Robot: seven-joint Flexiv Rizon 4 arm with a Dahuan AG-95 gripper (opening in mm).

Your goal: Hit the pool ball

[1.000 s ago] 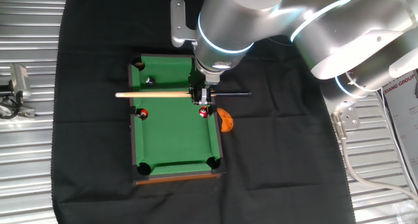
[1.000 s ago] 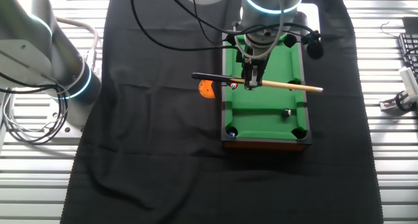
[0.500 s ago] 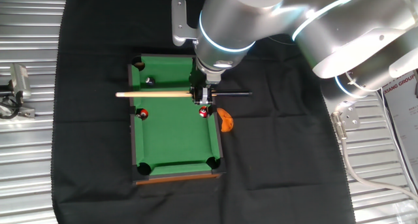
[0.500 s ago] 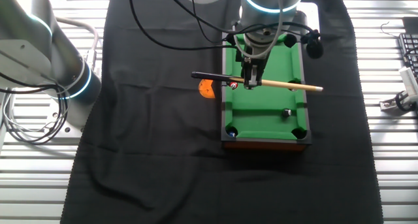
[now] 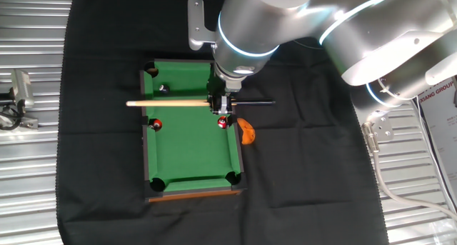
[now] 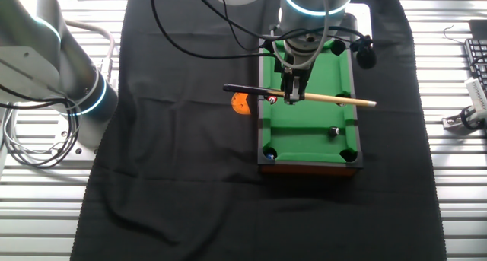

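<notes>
Over the green pool table, my end effector is clamped on the cue, which lies across the table's width. Pool ball sits on the felt near a side pocket, just beside the cue shaft, not touching.

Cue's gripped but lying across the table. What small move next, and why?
Probably swing the cue so its tip lines up behind the pool ball. The gripper holds the cue crosswise, and the ball sits beside the shaft on the felt, not ahead of the tip.
</notes>
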